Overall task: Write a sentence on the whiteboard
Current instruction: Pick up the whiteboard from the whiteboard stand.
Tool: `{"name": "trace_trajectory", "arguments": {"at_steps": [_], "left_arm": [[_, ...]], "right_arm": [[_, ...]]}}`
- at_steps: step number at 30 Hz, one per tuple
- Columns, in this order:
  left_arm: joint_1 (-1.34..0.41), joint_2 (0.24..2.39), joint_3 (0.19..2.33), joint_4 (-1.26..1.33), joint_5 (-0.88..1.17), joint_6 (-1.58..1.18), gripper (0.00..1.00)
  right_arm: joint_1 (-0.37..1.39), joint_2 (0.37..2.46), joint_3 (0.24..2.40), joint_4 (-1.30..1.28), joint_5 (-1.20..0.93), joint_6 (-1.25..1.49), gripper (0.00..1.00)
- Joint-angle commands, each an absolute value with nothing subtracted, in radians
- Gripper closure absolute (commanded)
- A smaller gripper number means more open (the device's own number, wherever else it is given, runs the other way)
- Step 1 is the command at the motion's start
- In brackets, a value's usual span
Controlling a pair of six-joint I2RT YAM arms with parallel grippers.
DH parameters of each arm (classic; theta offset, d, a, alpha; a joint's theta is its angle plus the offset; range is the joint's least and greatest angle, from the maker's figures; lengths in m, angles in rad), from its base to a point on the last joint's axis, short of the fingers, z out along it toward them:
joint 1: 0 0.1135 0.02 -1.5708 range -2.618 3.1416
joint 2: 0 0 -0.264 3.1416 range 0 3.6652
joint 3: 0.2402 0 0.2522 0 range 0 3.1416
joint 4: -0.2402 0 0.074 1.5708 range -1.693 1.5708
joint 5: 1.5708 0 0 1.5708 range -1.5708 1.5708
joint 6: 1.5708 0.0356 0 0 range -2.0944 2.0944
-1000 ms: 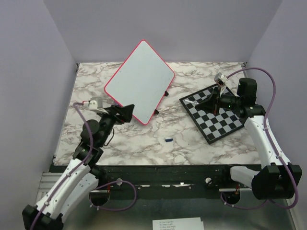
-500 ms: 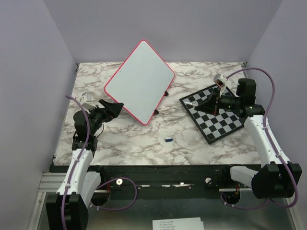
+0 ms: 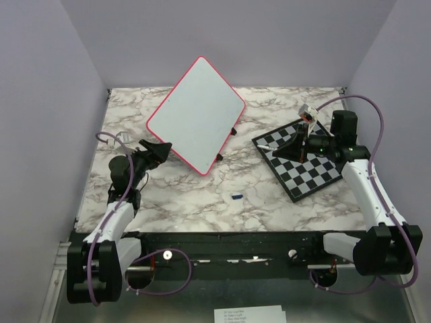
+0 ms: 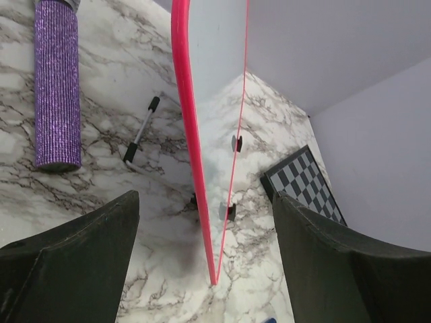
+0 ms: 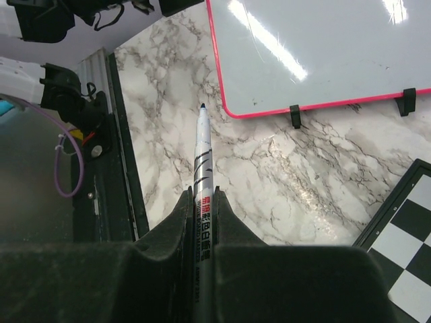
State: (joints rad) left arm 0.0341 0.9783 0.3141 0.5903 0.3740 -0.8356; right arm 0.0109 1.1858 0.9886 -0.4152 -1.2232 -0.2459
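The whiteboard (image 3: 196, 111) stands tilted on small black feet at the back middle of the table, its pink-red rim (image 4: 184, 114) edge-on in the left wrist view. Its face (image 5: 323, 47) is blank and no sentence shows on it. My left gripper (image 3: 157, 149) is open and holds nothing, just left of the board's lower-left edge; the board's bottom corner shows between its fingers (image 4: 205, 199). My right gripper (image 3: 291, 144) hangs over the chessboard, shut on a silver whiteboard marker (image 5: 202, 161) whose tip (image 3: 264, 145) points left, short of the board.
A black-and-white chessboard (image 3: 311, 168) lies at the right. A small blue cap (image 3: 236, 196) sits on the marble table's front middle. A thin silver rod with black ends (image 4: 140, 131) lies behind the board. A purple cable (image 4: 57, 81) runs by the left wrist.
The left arm has drawn back to the left, away from the board's lower edge, with its gripper still open. The right gripper has barely moved with the marker.
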Motion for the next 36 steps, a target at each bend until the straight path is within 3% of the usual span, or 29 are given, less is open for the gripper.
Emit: {"name": "trace_trajectory", "arguments": {"at_steps": [1, 11, 16, 20, 27, 29, 31, 32, 33, 34, 36], "left_arm": [[0.041, 1.066, 0.362, 0.721, 0.318, -0.801, 0.14], [0.041, 1.250, 0.501, 0.827, 0.331, -0.785, 0.11], [0.052, 1.319, 0.541, 0.853, 0.386, -0.779, 0.24], [0.074, 1.356, 0.545, 0.897, 0.426, -0.802, 0.27], [0.109, 1.433, 0.563, 1.002, 0.488, -0.853, 0.43], [0.110, 1.454, 0.566, 1.031, 0.497, -0.856, 0.50], [0.110, 1.480, 0.577, 1.054, 0.529, -0.856, 0.63], [0.110, 1.489, 0.586, 1.061, 0.541, -0.859, 0.72], [0.110, 1.499, 0.587, 1.086, 0.551, -0.873, 0.93], [0.112, 1.503, 0.588, 1.089, 0.552, -0.876, 1.00], [0.113, 1.497, 0.589, 1.095, 0.545, -0.865, 1.00]], "right_arm": [[0.005, 1.204, 1.019, -0.445, -1.270, -0.272, 0.99], [0.003, 1.215, 1.019, -0.453, -1.282, -0.279, 0.99], [0.005, 1.215, 1.019, -0.456, -1.282, -0.281, 0.99], [0.005, 1.216, 1.020, -0.456, -1.285, -0.282, 1.00], [0.005, 1.218, 1.020, -0.459, -1.287, -0.284, 0.99], [0.005, 1.216, 1.020, -0.459, -1.285, -0.285, 0.99], [0.005, 1.218, 1.020, -0.460, -1.285, -0.287, 0.99], [0.005, 1.218, 1.020, -0.460, -1.285, -0.287, 0.99], [0.003, 1.219, 1.022, -0.460, -1.285, -0.287, 1.00], [0.005, 1.218, 1.022, -0.460, -1.285, -0.288, 0.99], [0.005, 1.216, 1.022, -0.463, -1.285, -0.290, 0.99]]}}
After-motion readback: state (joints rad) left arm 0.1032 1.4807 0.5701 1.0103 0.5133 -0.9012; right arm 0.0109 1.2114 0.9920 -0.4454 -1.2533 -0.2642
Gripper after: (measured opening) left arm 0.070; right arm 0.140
